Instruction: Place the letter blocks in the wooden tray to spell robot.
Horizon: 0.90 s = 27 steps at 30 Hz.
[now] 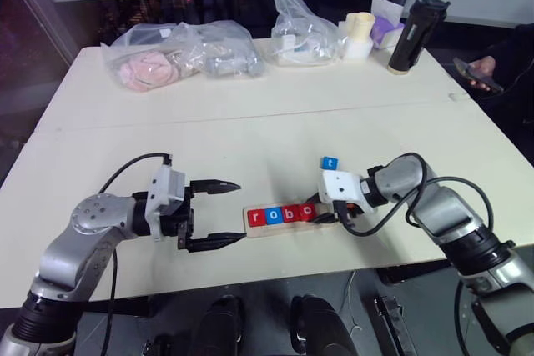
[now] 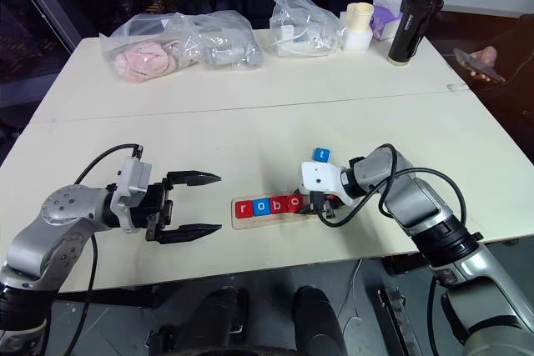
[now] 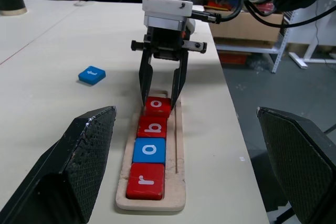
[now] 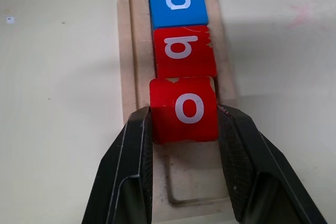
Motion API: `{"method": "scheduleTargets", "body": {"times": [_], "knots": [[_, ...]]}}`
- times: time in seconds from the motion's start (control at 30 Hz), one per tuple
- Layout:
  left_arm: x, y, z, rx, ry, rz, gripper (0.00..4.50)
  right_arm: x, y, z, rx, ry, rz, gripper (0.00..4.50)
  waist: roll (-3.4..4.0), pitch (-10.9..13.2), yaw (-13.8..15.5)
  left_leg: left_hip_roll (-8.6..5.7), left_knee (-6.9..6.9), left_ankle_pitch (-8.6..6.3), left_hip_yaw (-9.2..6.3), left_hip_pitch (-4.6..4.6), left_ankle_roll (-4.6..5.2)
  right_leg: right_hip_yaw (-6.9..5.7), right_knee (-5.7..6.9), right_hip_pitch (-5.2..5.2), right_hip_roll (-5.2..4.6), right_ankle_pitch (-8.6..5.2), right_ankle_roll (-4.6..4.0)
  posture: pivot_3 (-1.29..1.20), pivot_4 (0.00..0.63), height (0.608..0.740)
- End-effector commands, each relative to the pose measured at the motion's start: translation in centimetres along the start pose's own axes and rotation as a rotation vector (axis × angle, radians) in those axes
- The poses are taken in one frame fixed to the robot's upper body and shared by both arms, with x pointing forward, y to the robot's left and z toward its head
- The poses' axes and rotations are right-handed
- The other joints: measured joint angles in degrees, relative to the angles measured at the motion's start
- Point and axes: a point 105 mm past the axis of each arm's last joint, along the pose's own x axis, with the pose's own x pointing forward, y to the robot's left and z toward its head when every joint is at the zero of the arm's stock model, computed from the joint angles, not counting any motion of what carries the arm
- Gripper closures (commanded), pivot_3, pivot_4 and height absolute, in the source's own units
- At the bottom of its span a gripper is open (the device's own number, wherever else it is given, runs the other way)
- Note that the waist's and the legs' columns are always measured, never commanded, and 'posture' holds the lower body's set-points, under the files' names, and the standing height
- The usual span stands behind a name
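**Seating the second "o" before letting go**

Across the pale bench (image 1: 250,122), the step in hand is setting the fourth tile into the wooden tray (image 3: 181,145), which lies near the bench's front edge between the two arms. Along it sit three letter blocks in a row: the red "r" (image 3: 145,180) at the end nearest the left arm, then the blue "o" (image 3: 149,150), then the red "b" (image 3: 152,126). One slot beyond the fourth place is bare wood.

The right gripper (image 4: 185,124) slants down over the tray's far end, its fingers pinching the red "o" block (image 4: 185,109) by two opposite sides. That block touches the "b" and seems to sit a little raised and tilted, not yet flat. A good finish would probably press it level, square to the rim and snug against the "b", then part the fingers only a little and lift straight away, since a sideways drag could shove the row.

The left gripper (image 1: 215,215) hangs just beside the tray's "r" end, fingers spread wide and holding nothing.

The blue "t" block (image 1: 329,162) lies loose on the bench just behind the right gripper, awaiting the last slot.
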Motion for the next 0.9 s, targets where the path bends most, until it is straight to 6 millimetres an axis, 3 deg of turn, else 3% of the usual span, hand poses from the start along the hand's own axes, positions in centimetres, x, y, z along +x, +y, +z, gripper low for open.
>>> {"method": "scheduleTargets", "body": {"times": [0.03, 0.6, 0.8, 0.83, 0.9], "knots": [[-0.5, 0.3, 0.6, 0.048, -0.003, 0.024, 0.00, -0.2, -0.6, 0.6, -0.034, -0.007, -0.020, 3.37, 0.00, 0.0, 0.0, 0.00, 0.00, 0.00, 0.00, 0.00, 0.00, 0.00, 0.00, 0.00, 0.00, 0.00, 0.00, 0.00, 0.150, 0.740], [-0.3, 0.8, 0.7, 0.054, -0.014, 0.051, 0.00, 0.1, -0.4, 1.4, -0.050, -0.018, 0.009, 3.37, 0.00, 0.0, 0.0, 0.00, -0.01, 0.00, 0.00, 0.01, 0.00, 0.00, 0.00, 0.00, 0.00, 0.00, 0.00, 0.00, 0.150, 0.740], [-0.1, 1.0, 1.0, 0.057, -0.019, 0.057, 0.00, 0.0, -0.9, 1.5, -0.058, -0.013, -0.017, 0.31, 0.00, 0.0, 0.0, 0.00, -0.01, 0.00, 0.00, 0.01, 0.00, 0.00, 0.01, 0.00, 0.02, 0.00, 0.00, 0.00, 0.150, 0.740], [-0.1, 1.0, 1.0, 0.058, -0.019, 0.057, 0.00, -0.1, -0.9, 1.5, -0.059, -0.012, -0.014, 0.03, 0.00, 0.0, 0.0, 0.00, -0.01, 0.00, 0.00, 0.01, 0.00, 0.00, 0.01, 0.00, 0.02, 0.00, 0.00, 0.00, 0.150, 0.740], [0.1, 1.1, 1.1, 0.058, -0.020, 0.057, 0.00, -0.3, -0.9, 1.7, -0.062, -0.014, -0.012, 0.03, 0.00, 0.0, 0.0, 0.00, 0.00, 0.00, 0.00, 0.01, 0.00, 0.00, 0.01, 0.00, 0.03, 0.01, 0.01, 0.00, 0.150, 0.740]]}}
